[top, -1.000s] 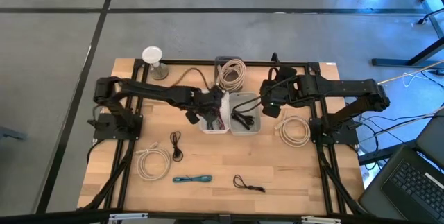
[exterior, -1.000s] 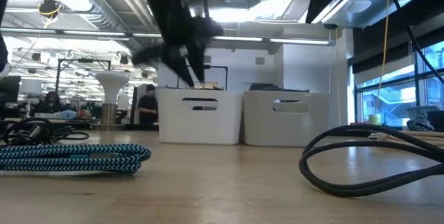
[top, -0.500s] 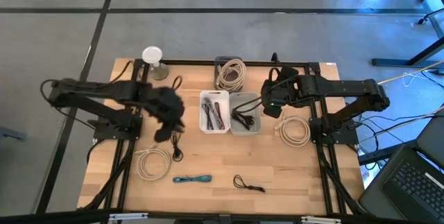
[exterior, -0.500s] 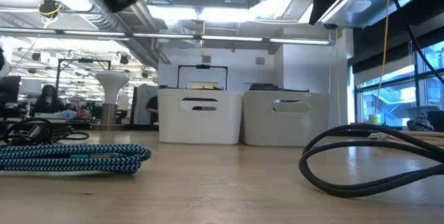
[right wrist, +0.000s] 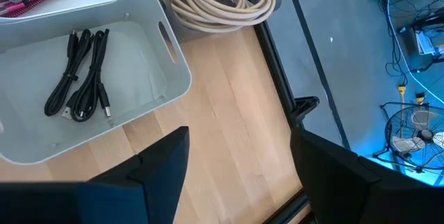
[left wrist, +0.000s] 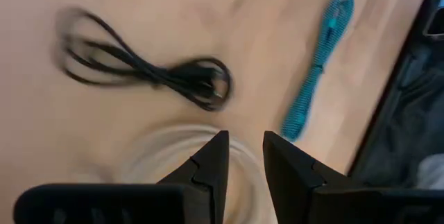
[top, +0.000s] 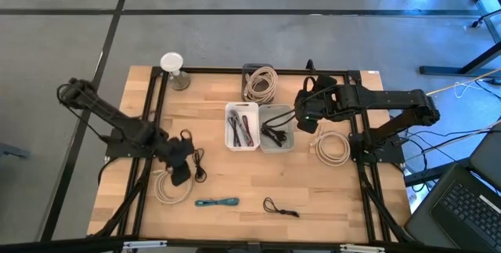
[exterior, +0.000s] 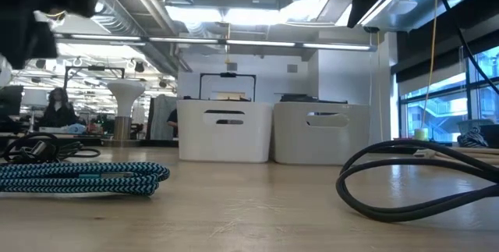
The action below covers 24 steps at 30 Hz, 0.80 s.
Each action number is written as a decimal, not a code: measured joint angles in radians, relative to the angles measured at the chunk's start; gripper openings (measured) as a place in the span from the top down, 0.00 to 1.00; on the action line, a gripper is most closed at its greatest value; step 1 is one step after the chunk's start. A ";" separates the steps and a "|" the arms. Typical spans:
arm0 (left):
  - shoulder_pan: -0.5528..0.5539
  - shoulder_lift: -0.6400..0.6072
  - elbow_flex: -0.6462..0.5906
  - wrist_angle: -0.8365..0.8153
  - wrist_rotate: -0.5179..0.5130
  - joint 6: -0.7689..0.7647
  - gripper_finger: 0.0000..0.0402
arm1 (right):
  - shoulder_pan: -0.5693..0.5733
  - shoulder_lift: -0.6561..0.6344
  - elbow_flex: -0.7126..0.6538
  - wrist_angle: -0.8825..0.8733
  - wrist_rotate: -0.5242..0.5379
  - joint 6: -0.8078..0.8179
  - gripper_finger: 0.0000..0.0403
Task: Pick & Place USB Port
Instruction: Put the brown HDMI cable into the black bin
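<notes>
— Where does the left gripper stand, and is it carrying anything?

— Low over the table's left front part, fingers parted by a narrow gap with nothing between them. Directly under its tips lies the cream coiled cable; just beyond the tips is the small black cable, and off to one side, a little farther, the teal braided cable.

— And the right gripper?

— Waiting, fingers spread wide and empty, beside the grey bin that holds black cables. The white bin with red ones sits touching it.

— Which cable is the task's thing?

— I judge the small black cable nearest the left tips, though the cream coil is equally within reach.

— How will it handle?

— Light and limp, probably; it would sag and swing once lifted. The loops look loose, so pinching a single strand may let the bundle unravel.

— Where to grip?

— Across the gathered middle, where the strands bunch together.
</notes>
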 joint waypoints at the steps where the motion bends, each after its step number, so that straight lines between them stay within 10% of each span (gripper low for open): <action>1: -0.029 0.007 -0.015 0.034 0.000 -0.048 0.80 | 0.000 0.000 0.000 0.000 0.000 0.000 0.37; 24: -0.269 0.381 -0.038 0.249 -0.024 -0.372 0.80 | 0.000 0.000 0.000 0.009 0.000 0.000 0.37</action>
